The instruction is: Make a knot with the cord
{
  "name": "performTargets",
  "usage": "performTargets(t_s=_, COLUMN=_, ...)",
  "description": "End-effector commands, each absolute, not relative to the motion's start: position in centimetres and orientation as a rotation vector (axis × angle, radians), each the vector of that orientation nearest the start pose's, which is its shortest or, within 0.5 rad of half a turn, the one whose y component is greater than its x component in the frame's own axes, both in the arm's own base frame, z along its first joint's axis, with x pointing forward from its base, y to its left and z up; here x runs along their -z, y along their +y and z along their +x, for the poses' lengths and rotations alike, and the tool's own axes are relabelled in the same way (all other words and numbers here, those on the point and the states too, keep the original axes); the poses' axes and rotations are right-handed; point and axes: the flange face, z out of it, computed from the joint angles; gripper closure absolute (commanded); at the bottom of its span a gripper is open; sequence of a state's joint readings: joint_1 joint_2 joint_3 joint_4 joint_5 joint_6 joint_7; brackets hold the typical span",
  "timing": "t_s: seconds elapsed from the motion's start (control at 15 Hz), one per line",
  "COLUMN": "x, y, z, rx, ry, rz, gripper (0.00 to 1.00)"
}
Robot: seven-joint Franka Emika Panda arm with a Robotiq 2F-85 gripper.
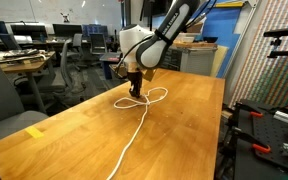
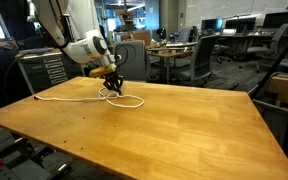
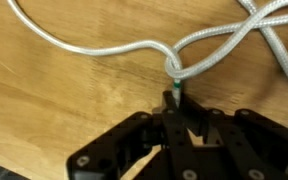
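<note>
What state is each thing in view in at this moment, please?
cord: slack on the table, looped and crossing itself, no tight knot, tip end pinched.
gripper: shut on the cord's tip, down near the table.

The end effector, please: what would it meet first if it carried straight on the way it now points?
The end effector points down, the tip of the cord already pinched in it, so it would meet the wooden table first, seemingly just beneath; the exact gap is unclear.
</note>
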State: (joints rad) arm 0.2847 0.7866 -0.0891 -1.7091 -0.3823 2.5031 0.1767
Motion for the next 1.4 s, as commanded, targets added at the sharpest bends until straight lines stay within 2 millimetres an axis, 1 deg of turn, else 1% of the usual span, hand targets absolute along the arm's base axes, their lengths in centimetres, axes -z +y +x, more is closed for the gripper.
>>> performTargets(t_s=0.0, x=-15.2, y=12.2, z=66.5, rx=0.185, ry=-0.515, rz=-3.402, gripper=0.93)
performTargets(t_s=0.13, x=-17.2, y=10.5, z=67.8, rx=0.310, ry=-0.433, rz=-3.411, gripper=0.93)
performTargets(t_s=0.2, x=-18.8, y=9.4, z=68.4, rx=0.372, ry=-0.369, rz=-3.403, gripper=0.93)
performTargets(t_s=0.27, x=-20.6, y=8.4, z=68.8, rx=0.422, ry=-0.317, rz=-3.382, gripper=0.93)
performTargets(t_s=0.33, x=-22.9, y=7.3, z=69.2, rx=0.511, ry=-0.265, rz=-3.360, gripper=0.93)
performTargets(t_s=0.47, x=-26.7, y=5.7, z=70.2, rx=0.648, ry=-0.197, rz=-3.327, gripper=0.93)
performTargets(t_s=0.53, x=-28.2, y=5.1, z=70.7, rx=0.698, ry=-0.184, rz=-3.320, gripper=0.93)
performTargets(t_s=0.6, x=-29.6, y=4.8, z=70.9, rx=0.711, ry=-0.182, rz=-3.306, gripper=0.93)
performTargets(t_s=0.8, x=-33.1, y=4.2, z=71.2, rx=0.788, ry=-0.138, rz=-3.279, gripper=0.93)
performTargets(t_s=1.13, x=-37.5, y=3.7, z=71.9, rx=0.967, ry=-0.047, rz=-3.249, gripper=0.93)
performTargets(t_s=1.27, x=-39.6, y=2.5, z=72.3, rx=1.114, ry=0.023, rz=-3.235, gripper=0.93)
performTargets(t_s=1.33, x=-40.9, y=1.4, z=72.4, rx=1.182, ry=0.039, rz=-3.239, gripper=0.93)
